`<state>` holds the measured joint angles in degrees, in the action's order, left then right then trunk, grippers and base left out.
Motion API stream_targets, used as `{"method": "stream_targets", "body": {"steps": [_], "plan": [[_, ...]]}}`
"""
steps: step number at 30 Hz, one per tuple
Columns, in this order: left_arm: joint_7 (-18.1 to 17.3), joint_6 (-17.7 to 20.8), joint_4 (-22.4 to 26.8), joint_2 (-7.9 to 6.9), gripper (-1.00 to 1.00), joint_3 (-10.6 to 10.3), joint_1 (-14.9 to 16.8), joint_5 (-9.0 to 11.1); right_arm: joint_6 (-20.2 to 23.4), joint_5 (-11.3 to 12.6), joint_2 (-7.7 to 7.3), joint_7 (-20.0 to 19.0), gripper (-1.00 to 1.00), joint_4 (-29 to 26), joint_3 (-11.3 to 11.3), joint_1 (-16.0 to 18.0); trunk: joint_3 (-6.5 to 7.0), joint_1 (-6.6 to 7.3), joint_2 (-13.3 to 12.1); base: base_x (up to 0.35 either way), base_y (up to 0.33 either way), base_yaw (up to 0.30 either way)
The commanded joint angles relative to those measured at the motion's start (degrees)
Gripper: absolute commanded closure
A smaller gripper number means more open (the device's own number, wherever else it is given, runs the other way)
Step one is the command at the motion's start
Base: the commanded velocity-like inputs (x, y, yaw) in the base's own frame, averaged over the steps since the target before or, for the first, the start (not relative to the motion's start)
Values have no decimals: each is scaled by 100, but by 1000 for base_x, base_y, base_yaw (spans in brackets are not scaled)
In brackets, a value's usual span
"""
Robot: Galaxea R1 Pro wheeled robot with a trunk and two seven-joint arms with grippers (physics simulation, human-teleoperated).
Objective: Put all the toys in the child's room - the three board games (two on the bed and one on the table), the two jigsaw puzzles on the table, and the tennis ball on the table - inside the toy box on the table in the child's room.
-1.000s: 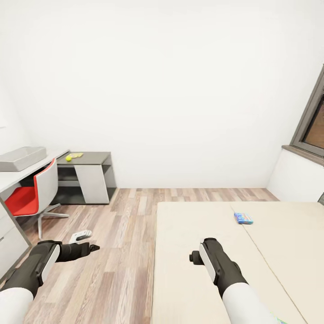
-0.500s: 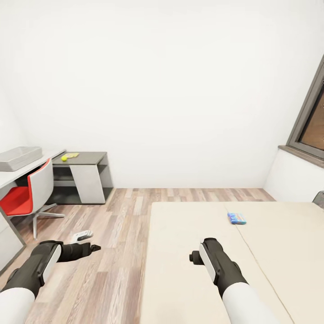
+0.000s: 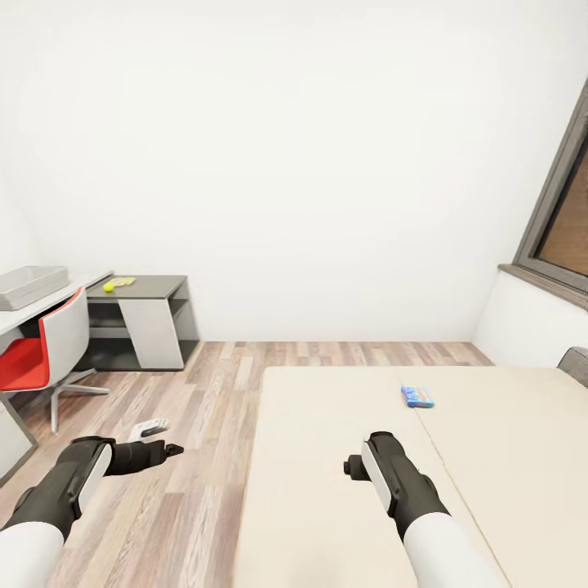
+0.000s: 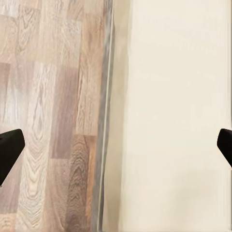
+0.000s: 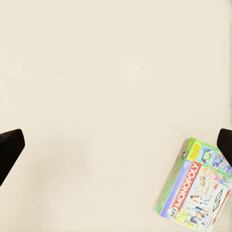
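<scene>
A blue board game (image 3: 417,397) lies on the cream bed (image 3: 351,425). In the right wrist view a green-white Monopoly board game (image 5: 198,186) lies flat on the bed cover (image 5: 96,72), off to one side of my open right gripper (image 5: 116,145). My left gripper (image 3: 161,438) hangs open over the floor beside the bed's edge (image 4: 111,121). Far left, the grey toy box (image 3: 28,286) sits on a white desk. On a grey table (image 3: 155,287) beside it are the tennis ball (image 3: 108,287) and a yellow jigsaw puzzle (image 3: 123,282).
A red and white swivel chair (image 3: 41,351) stands in front of the desk. Wood-plank floor (image 3: 204,392) runs between desk and bed. A dark-framed window (image 3: 563,220) and its sill are at the right, with a grey headboard corner (image 3: 576,363) below.
The whole view has shifted, so the camera has moved right: desk, table and bed sit further left in the picture. Both arms hold the same pose.
</scene>
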<state>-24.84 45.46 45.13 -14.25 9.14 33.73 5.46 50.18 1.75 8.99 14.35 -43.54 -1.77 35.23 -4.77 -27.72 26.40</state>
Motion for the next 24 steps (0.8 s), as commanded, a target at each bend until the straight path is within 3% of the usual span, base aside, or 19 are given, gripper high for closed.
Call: {"method": "stream_targets", "body": {"steps": [1,24], "plan": [[14,51,4,0,-100,9,4,58,18,20,6,24,-100,-6,-20,7,-13,-4,13,0,-186,0],[14,51,4,-1,-100,9,4,57,10,18,6,24,-100,-6,-22,3,-13,-4,13,0,-186,0]]}}
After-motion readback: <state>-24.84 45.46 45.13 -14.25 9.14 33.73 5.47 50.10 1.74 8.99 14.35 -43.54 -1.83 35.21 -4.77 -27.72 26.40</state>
